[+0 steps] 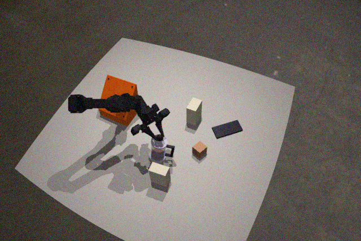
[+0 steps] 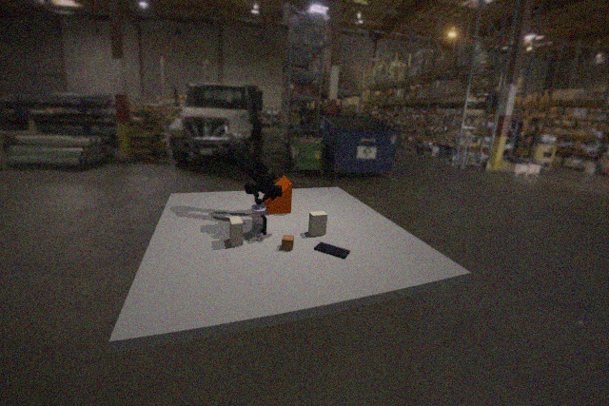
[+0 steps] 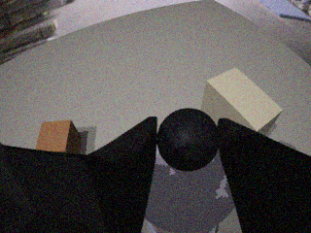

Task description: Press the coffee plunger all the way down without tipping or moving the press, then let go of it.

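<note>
The pincer [image 3: 189,139] was pinching the round black knob [image 3: 187,138] of the coffee press [image 1: 158,149], pushing down. Next it probably needed to push straight, then open.

Upright glass coffee press [image 1: 158,150] with black side handle, round black plunger knob [image 3: 189,138] on top.

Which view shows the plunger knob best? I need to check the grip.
The wrist view: the black knob fills the centre, clamped between the jaws. The top view shows it small atop the press; the exterior view cannot resolve it.
</note>
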Controlling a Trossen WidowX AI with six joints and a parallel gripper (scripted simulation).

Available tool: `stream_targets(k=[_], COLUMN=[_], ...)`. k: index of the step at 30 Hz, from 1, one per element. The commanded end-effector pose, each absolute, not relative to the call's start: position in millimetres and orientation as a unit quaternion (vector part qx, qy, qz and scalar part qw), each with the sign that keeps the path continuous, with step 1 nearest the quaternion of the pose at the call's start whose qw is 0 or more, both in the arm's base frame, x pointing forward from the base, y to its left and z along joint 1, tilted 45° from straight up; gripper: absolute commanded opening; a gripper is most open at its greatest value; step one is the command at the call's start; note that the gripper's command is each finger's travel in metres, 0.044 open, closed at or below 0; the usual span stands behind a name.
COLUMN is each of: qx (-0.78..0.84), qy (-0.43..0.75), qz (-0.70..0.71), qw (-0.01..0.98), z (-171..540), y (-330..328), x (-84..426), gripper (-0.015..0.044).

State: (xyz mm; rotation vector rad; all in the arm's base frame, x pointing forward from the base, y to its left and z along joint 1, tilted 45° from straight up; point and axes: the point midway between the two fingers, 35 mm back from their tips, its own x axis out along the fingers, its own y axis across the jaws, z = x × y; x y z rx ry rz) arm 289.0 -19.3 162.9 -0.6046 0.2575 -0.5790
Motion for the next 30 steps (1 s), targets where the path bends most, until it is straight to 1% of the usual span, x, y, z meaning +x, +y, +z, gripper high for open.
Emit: stream_targets(k=[1, 23, 30], qx=[-0.301, -0.295, -0.295], qy=[0.135, 0.127, 0.127], qz=[-0.288, -0.282, -0.282], qw=[0.899, 0.904, 0.904], z=[159.1, 161.8, 161.8], y=[-22.5, -19.3, -19.3], x=[288.8, 290.4, 290.4], gripper=[0.0126, 0.0126, 0.031])
